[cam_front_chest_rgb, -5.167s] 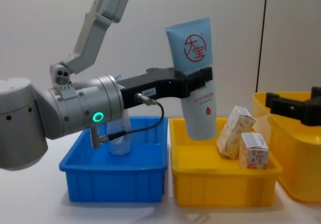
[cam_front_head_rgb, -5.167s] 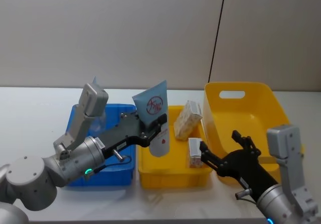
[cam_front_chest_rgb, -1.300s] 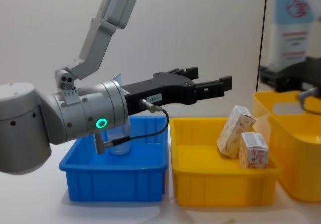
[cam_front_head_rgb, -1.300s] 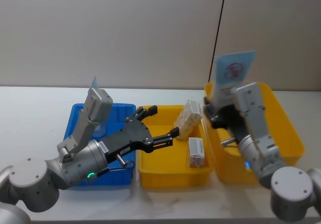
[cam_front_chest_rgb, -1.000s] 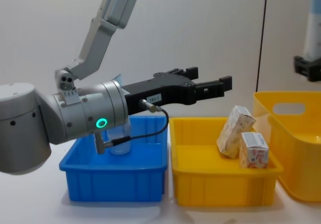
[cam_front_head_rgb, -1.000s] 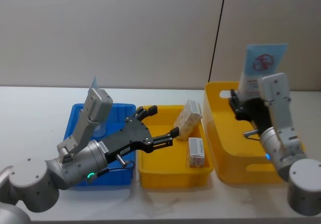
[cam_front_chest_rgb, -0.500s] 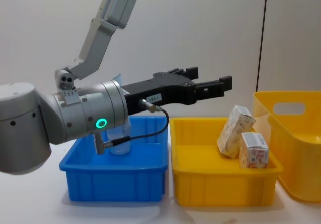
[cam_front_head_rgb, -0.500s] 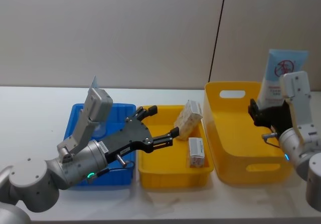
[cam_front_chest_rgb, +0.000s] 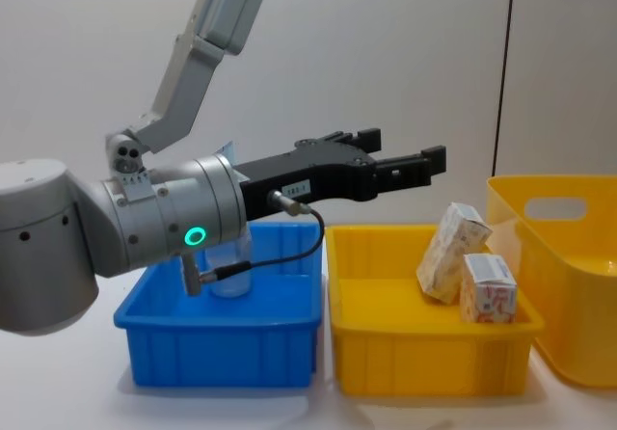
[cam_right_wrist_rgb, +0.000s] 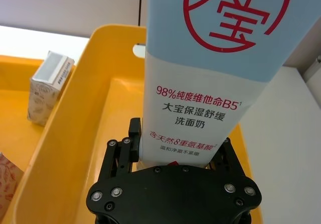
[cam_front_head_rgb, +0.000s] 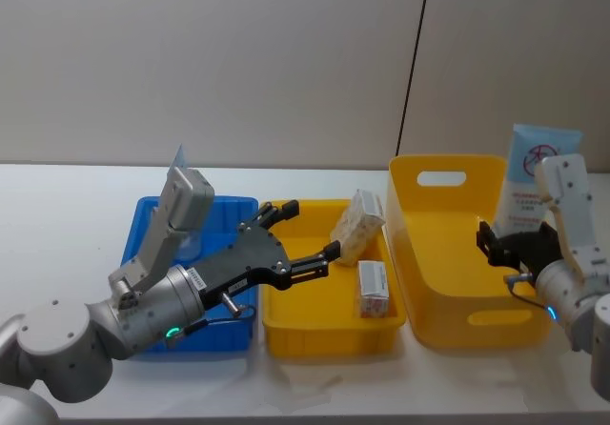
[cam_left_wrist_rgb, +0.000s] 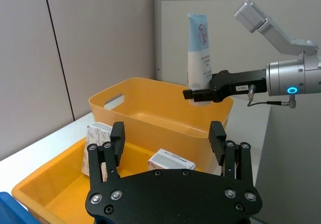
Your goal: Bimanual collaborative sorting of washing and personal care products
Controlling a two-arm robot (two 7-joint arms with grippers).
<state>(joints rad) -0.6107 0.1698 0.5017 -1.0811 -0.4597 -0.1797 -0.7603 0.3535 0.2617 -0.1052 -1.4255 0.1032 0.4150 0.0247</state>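
**Tube lower at the big yellow bin**

Right gripper (cam_front_head_rgb: 508, 244) clamped on the pale blue tube (cam_front_head_rgb: 534, 179). Tube upright, red logo high, over the right side of the large yellow bin (cam_front_head_rgb: 448, 171). Sits lower than half a second back. Left gripper (cam_front_head_rgb: 307, 230) unmoved, fingers spread wide, empty, above the small yellow bin (cam_front_head_rgb: 324, 337). In it: leaning carton (cam_front_head_rgb: 357, 223), lower carton (cam_front_head_rgb: 372, 288).

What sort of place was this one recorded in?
Probably a robot lab or test cell, not a home: a white table, plain grey partition walls, and a blue bin, small yellow bin and large yellow bin lined up. The right gripper holds a pale blue tube; the left gripper is open.
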